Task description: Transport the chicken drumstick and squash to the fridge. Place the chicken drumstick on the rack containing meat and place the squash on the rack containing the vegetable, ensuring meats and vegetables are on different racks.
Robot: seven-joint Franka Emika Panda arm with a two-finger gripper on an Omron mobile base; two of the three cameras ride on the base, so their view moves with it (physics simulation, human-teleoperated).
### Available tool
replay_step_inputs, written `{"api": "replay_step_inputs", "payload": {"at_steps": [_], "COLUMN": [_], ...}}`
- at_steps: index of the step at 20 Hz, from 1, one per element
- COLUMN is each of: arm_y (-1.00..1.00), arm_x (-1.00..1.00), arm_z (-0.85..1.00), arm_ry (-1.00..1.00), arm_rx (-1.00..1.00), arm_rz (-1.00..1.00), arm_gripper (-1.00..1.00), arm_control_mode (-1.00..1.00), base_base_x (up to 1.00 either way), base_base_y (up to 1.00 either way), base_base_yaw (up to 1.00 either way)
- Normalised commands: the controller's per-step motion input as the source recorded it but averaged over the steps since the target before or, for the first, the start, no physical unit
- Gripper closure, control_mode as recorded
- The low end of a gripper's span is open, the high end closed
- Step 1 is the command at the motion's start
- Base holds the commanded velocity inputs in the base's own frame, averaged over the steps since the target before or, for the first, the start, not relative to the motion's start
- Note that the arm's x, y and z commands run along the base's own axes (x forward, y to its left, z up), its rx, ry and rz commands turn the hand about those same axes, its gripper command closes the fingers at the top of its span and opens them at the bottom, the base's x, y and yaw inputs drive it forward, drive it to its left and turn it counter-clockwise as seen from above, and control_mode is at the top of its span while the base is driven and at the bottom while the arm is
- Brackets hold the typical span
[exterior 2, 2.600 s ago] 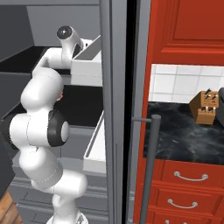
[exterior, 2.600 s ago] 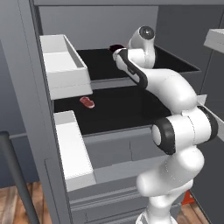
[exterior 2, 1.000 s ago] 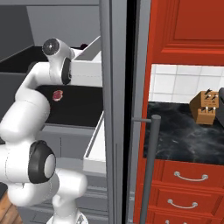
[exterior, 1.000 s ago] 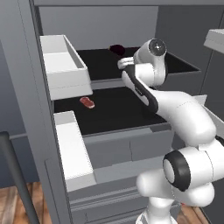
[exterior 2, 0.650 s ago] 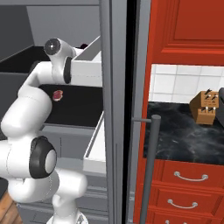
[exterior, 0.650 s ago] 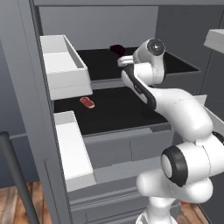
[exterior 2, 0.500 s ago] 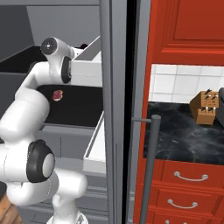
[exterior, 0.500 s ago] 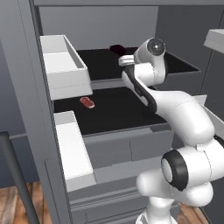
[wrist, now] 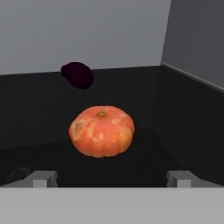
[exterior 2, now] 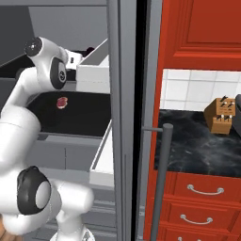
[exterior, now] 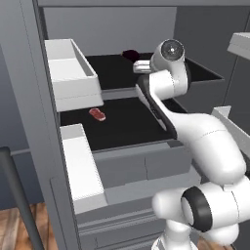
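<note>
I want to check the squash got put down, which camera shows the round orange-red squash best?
The hand view: the round orange-red squash sits large and centred on the black upper shelf, before the dark purple vegetable. In both base views the white arm covers it.

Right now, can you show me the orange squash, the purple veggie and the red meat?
squash (wrist: 101, 131), hand view, middle of its orange skin.
purple vegetable (wrist: 78, 75), hand view, middle of its dark body.
red meat (exterior: 97, 114), left base view, middle of the piece.
</note>
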Motion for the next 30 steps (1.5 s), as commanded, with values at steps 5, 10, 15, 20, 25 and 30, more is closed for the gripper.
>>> {"api": "replay_step_inputs", "payload": {"at_steps": [5, 10, 15, 20, 25, 30], "arm_y": [0.0, 0.0, 0.0, 0.0, 0.0, 0.0], "arm_x": [-0.94, -1.0, -0.82, -0.66, -0.52, -0.23], "arm_z": [0.09, 0.21, 0.14, 0.03, 0.0, -0.05], "arm_ry": [-0.01, -0.02, 0.19, 0.31, 0.22, -0.02], "arm_rx": [0.08, 0.06, 0.03, 0.0, 0.0, 0.0], "arm_rz": [0.0, -0.02, -0.01, 0.07, 0.08, 0.06], "arm_gripper": [-1.0, -1.0, -1.0, -1.0, -1.0, -1.0], "arm_control_mode": [-1.0, -1.0, -1.0, -1.0, -1.0, -1.0], "base_base_x": [0.0, 0.0, 0.0, 0.0, 0.0, 0.0], "base_base_y": [0.0, 0.0, 0.0, 0.0, 0.0, 0.0], "base_base_yaw": [0.0, 0.0, 0.0, 0.0, 0.0, 0.0]}}
